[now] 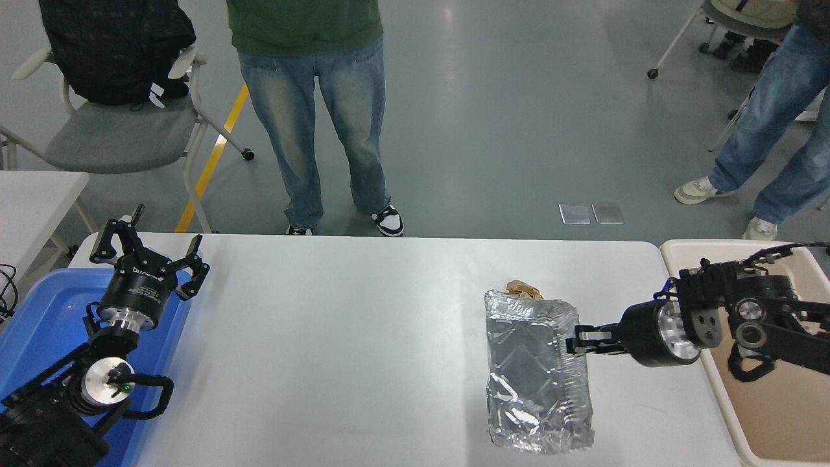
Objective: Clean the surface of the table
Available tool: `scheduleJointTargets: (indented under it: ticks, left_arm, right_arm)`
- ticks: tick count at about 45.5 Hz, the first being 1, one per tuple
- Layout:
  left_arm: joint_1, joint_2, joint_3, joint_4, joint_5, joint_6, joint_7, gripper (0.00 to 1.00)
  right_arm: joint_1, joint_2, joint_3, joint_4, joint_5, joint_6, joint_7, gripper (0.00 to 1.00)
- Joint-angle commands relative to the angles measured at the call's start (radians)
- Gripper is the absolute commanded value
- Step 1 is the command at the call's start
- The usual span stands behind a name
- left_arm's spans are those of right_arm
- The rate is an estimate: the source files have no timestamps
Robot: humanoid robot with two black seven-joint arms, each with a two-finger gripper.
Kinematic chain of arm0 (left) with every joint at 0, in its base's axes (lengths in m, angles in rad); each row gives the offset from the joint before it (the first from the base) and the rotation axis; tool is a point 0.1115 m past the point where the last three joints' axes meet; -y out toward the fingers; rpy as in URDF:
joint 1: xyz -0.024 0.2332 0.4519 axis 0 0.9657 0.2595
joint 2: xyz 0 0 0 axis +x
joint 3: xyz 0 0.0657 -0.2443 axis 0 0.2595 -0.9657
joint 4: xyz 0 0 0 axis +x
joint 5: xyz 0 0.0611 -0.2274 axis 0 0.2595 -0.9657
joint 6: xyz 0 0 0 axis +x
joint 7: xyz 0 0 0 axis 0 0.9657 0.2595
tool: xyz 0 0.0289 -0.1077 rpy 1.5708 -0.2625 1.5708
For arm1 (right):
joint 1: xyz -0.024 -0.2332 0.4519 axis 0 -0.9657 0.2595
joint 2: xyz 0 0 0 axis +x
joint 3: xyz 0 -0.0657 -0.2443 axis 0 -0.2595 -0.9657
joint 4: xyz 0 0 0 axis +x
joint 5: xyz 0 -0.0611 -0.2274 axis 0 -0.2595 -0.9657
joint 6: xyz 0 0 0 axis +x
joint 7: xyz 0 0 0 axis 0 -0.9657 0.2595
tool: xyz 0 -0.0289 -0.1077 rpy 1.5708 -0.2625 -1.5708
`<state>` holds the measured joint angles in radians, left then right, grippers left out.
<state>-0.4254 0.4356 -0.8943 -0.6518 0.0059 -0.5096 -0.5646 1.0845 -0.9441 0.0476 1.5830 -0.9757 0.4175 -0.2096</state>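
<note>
Blue plastic bin sits at the left edge of the white rectangular table surface, which spans the middle of the view. Left gripper is parked above that bin, fingers spread apart. Right of centre, a crumpled silver foil tray covers most of a brown crumpled paper wad at its far edge. Right gripper pinches the tray's right rim, jaws closed on it. Beige plastic bin stands just beside the table's right end.
</note>
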Motion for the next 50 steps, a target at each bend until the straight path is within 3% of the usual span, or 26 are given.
scheduleJointTargets:
  ticks: [1,13,22,35,50]
  left_arm:
    - [0.001,0.000,0.000,0.000,0.000,0.000,0.000,0.99]
    - [0.001,0.000,0.000,0.000,0.000,0.000,0.000,0.99]
    - [0.001,0.000,0.000,0.000,0.000,0.000,0.000,0.99]
    - [0.001,0.000,0.000,0.000,0.000,0.000,0.000,0.99]
    - [0.001,0.000,0.000,0.000,0.000,0.000,0.000,0.99]
  right_arm:
    - [0.104,-0.200,0.046,0.051,0.031,0.129,0.009,0.00]
    - [0.118,-0.343,0.159,0.045,0.063,0.270,0.012,0.00]
    - [0.110,-0.375,0.164,-0.040,0.063,0.276,0.013,0.00]
    - [-0.020,-0.314,0.156,-0.248,0.077,0.181,0.036,0.00]
    - [-0.176,-0.153,0.170,-0.587,0.155,0.058,0.091,0.00]
